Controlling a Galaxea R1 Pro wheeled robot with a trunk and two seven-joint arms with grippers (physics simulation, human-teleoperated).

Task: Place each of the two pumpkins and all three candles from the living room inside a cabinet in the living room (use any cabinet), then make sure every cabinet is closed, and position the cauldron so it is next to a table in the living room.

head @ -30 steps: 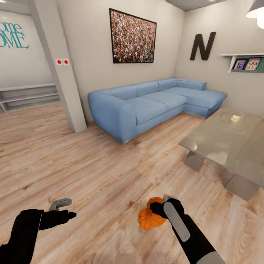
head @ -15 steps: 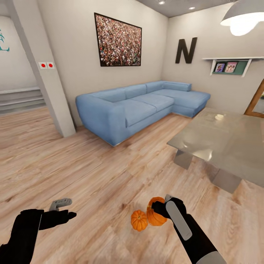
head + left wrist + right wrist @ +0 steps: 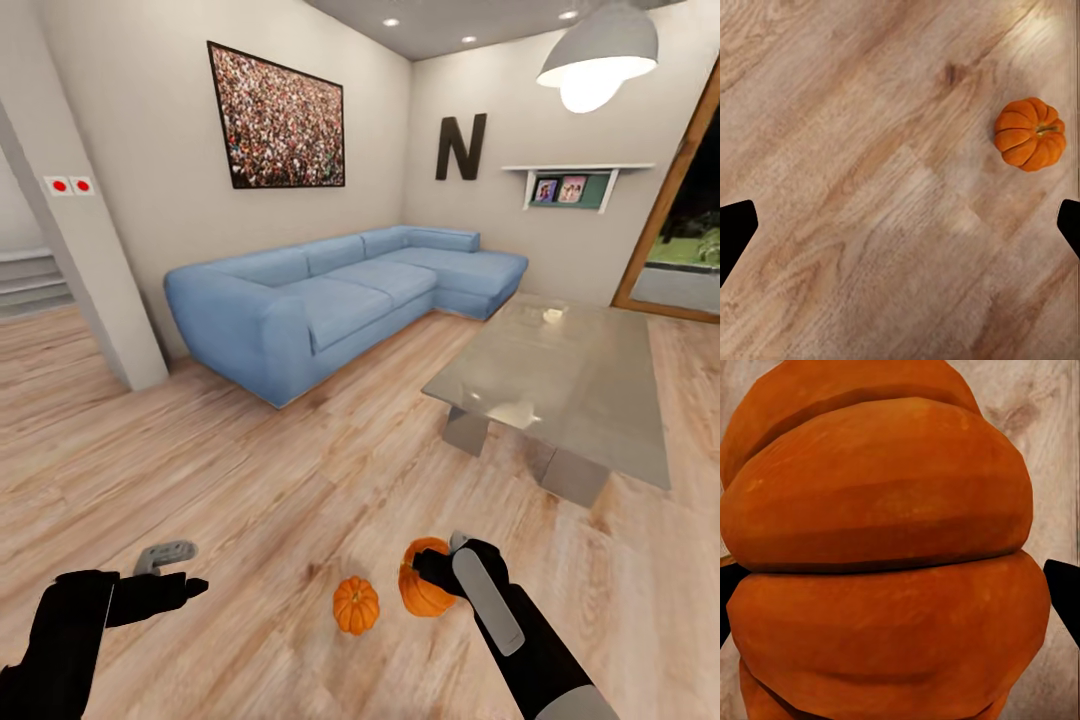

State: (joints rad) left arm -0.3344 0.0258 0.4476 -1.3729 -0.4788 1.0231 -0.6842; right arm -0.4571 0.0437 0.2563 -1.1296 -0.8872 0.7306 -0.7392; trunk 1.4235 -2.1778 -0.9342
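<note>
My right gripper (image 3: 432,572) is shut on an orange ribbed pumpkin (image 3: 420,596), held just above the wooden floor. Up close, this pumpkin (image 3: 885,547) sits between the two black fingertips (image 3: 1063,594). A second, smaller-looking pumpkin (image 3: 356,604) lies on the floor just left of the held one. It also appears as a pumpkin (image 3: 1029,133) on the planks in the left wrist view. My left gripper (image 3: 178,570) hovers open over bare floor, with nothing between its fingers. The low grey-beige table (image 3: 560,380) stands ahead to the right. Cabinet, candles and cauldron are out of view.
A long blue corner sofa (image 3: 330,290) runs along the far wall. A grey pillar (image 3: 90,270) stands at the left, with a low open shelf unit behind it. A wood-framed doorway (image 3: 680,240) opens at the far right. Wooden floor spreads between me, the sofa and the table.
The whole view has swung to the right, so the camera moved. The second pumpkin on the floor has come out from behind the held one. Both grippers keep their pose.
</note>
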